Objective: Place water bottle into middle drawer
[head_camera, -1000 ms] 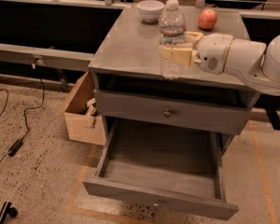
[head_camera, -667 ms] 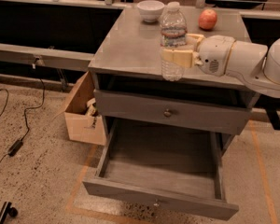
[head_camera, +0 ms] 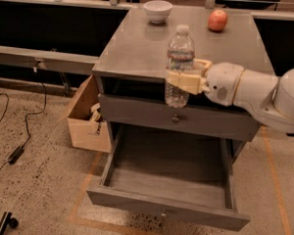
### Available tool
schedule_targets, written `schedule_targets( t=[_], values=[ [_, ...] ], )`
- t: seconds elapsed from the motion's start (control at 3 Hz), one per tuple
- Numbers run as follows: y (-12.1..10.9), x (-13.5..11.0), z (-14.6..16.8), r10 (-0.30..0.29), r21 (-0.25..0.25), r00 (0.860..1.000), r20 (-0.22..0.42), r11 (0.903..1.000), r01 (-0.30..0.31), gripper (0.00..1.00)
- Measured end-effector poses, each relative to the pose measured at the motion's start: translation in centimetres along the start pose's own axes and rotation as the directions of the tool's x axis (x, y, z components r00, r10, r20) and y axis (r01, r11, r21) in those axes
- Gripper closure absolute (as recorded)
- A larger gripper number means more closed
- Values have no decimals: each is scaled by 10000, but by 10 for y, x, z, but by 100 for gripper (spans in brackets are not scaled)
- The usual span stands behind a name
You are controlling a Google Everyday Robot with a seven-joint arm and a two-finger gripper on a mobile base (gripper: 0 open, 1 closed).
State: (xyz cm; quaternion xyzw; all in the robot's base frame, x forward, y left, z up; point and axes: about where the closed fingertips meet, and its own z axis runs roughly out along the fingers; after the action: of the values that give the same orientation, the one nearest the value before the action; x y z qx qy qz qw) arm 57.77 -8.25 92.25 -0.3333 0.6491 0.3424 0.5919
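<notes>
The water bottle is clear with a white cap and stands upright in the air at the cabinet's front edge. My gripper is shut on the water bottle around its lower half, with cream fingers wrapped across it; the white arm comes in from the right. The middle drawer is pulled fully open below, a wide shallow grey box with a plank floor and nothing in it. The bottle hangs above the drawer's back part, in front of the shut grey drawer with a round knob.
On the grey cabinet top stand a white bowl and a red apple at the back. An open cardboard box sits on the floor left of the cabinet. Black cables lie on the floor at left.
My gripper has carried the water bottle slightly forward and down, from over the cabinet top's front edge to in front of it.
</notes>
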Motion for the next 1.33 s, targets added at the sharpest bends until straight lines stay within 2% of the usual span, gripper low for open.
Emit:
schedule_targets(
  t=[0.33,0.67,1.0,1.33],
  values=[
    [44,43,3,77,-798,9969,784,9968,-15,100],
    [60,86,15,-492,-1811,9896,1353,9807,735,100],
    [70,126,29,-1185,-3041,9831,1395,9397,1564,100],
    [77,129,30,-1244,-3327,9820,1419,9284,1656,100]
  ],
)
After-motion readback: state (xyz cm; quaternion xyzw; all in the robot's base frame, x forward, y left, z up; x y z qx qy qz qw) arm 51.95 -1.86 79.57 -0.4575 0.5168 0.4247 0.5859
